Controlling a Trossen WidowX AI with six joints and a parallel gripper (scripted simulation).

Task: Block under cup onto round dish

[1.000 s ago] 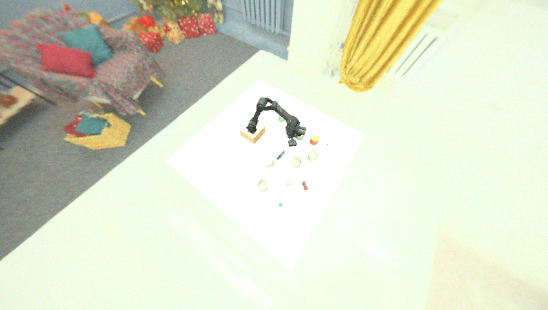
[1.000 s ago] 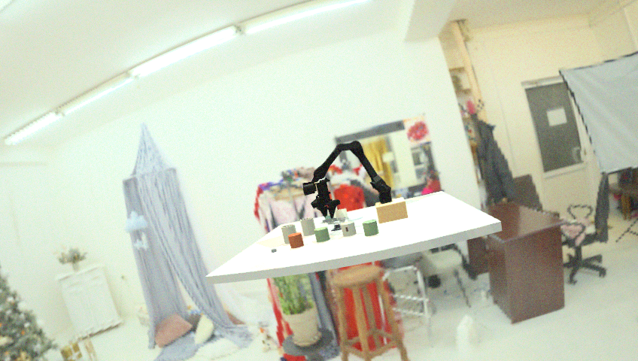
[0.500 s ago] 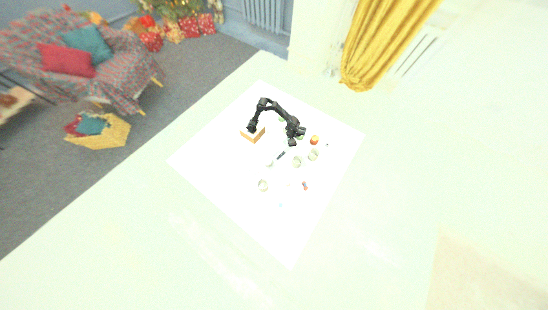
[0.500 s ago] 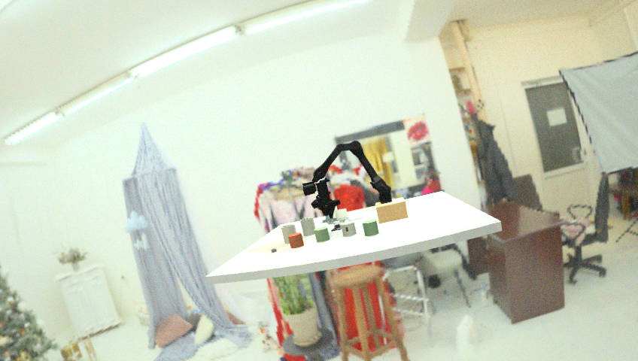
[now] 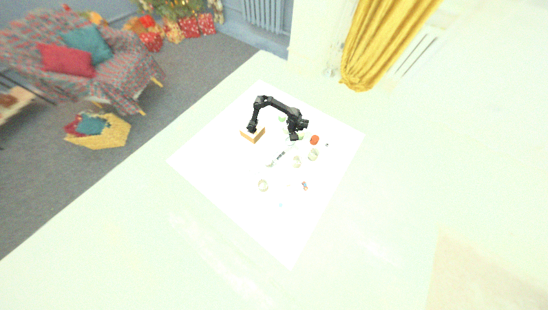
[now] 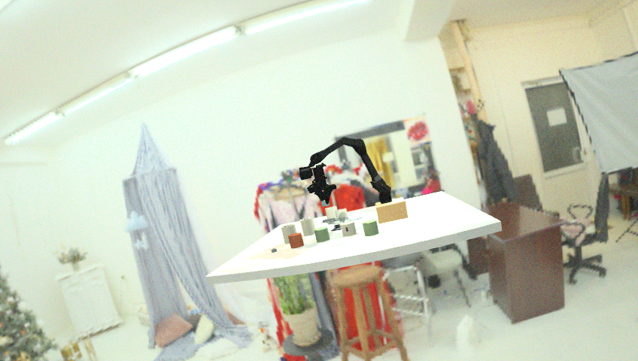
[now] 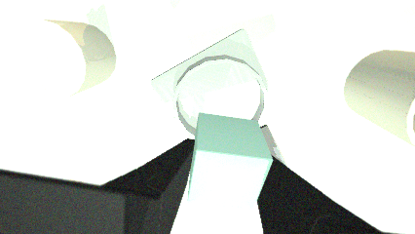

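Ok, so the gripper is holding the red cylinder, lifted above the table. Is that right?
Not quite: the gripper is holding a pale teal block, as the wrist view shows. It is indeed lifted above the table.

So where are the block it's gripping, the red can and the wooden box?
block [image 6: 325,203] [image 7: 234,136]: exterior, wrist; side, top face
red can [image 5: 314,140] [image 6: 296,241]: top, exterior; side
wooden box [image 5: 251,137] [image 6: 392,211]: top, exterior; side
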